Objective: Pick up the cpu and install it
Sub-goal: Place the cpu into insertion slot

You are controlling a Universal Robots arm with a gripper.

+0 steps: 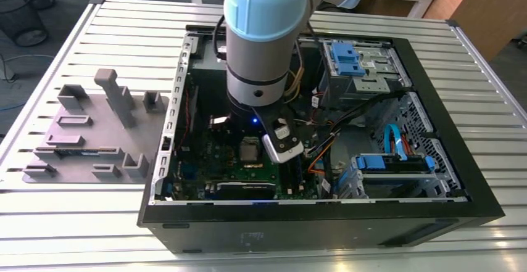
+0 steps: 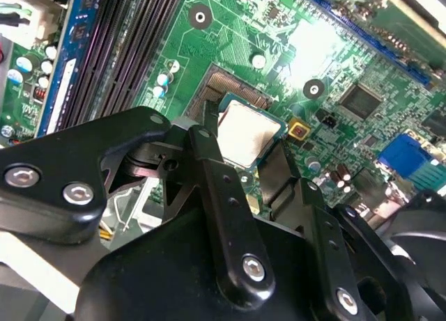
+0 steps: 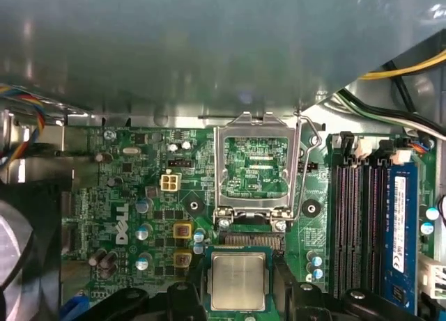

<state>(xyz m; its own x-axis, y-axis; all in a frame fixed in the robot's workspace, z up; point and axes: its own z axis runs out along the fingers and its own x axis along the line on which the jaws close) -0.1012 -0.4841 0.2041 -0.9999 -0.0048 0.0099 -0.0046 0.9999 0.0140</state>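
The cpu (image 2: 249,129) is a small square chip with a dull silver top, and my gripper (image 2: 247,138) is shut on it, one black finger (image 2: 209,164) on each side. In the first wrist view the cpu (image 3: 238,280) hangs just off the socket's gold contact field (image 3: 254,242), partly overlapping it. The hinged metal socket frame (image 3: 258,129) stands open beyond it on the green motherboard (image 3: 132,196). In the exterior view my arm (image 1: 259,50) reaches down into the open computer case (image 1: 448,136).
Dark memory slots (image 3: 359,216) and a blue slot (image 3: 399,223) run beside the socket. Yellow and black cables (image 3: 397,74) hang near the case wall. Blue drive bays (image 1: 350,59) sit inside the case. A grey parts fixture (image 1: 91,136) lies on the slatted table at the exterior view's left.
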